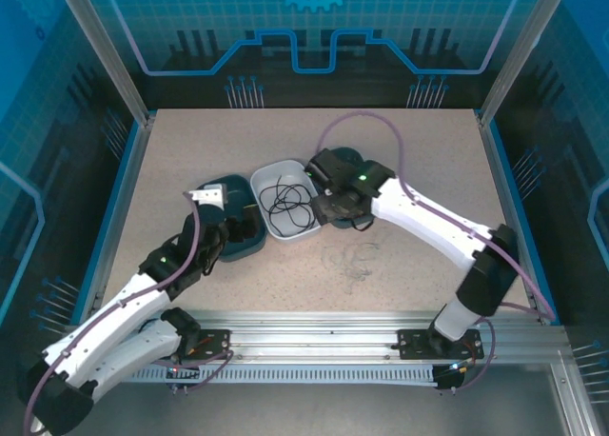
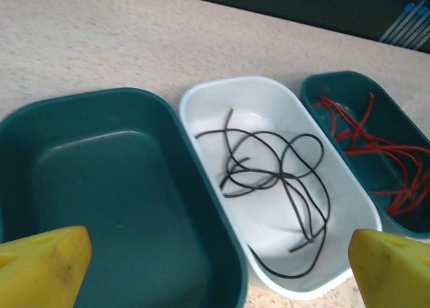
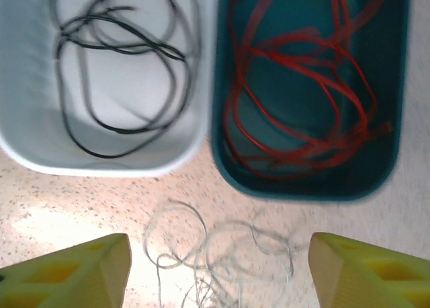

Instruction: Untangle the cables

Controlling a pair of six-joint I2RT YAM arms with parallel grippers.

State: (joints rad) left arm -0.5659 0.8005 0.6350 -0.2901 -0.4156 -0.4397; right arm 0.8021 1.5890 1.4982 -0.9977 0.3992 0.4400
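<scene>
The red cables [image 3: 295, 33] lie, seemingly tangled, in a teal bin [image 3: 309, 185].

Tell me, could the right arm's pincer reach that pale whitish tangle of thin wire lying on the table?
Probably yes. The right pincer hangs open close to the pale whitish wire tangle, which lies loose on the bare speckled table with nothing covering it.

Thin black cables [image 2: 269, 177] lie in loose overlapping loops inside a white tray [image 2: 235, 83] near the middle of the table [image 1: 238, 141]. Thin red cables [image 3: 295, 86] coil in a tangle inside a dark teal tray [image 3: 302, 187] touching its right side. Whitish cables [image 3: 215, 254] lie in a loose tangle on the bare table, just beside both trays, towards the near edge.
</scene>
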